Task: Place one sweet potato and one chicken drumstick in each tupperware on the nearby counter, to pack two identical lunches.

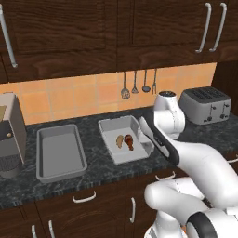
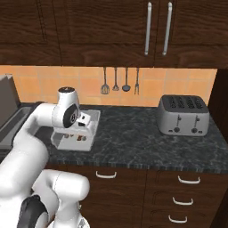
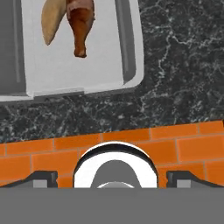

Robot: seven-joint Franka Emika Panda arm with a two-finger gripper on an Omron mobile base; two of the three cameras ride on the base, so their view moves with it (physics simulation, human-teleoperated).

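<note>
Simulated kitchen, one lunch packed and one outstanding. The right-hand tupperware sits on the dark speckled table and holds one sweet potato lying just beside one chicken drumstick; in the hand view the same pair appears at the top of the frame, the sweet potato beside the chicken drumstick, whose thin bone end points toward the container's near wall. The left-hand tupperware stands a little apart from the first, between it and the coffee machine, and shows a bare floor. The pincer is released and carries nothing: its two dark fingertips stand wide apart at the bottom of the hand view, raised above the table past the filled container's end wall, with the orange tiled floor in view behind them. A toaster stands well to the right, and utensils hang on the wall behind. Judged from this arrangement, half the task remains. The chief risks: the arm hangs low over the filled container, so a careless swing away could clip its rim and shift it or jolt the food; and because the two containers are alike, a later item could be dropped into the already full one, giving unequal lunches.
</note>
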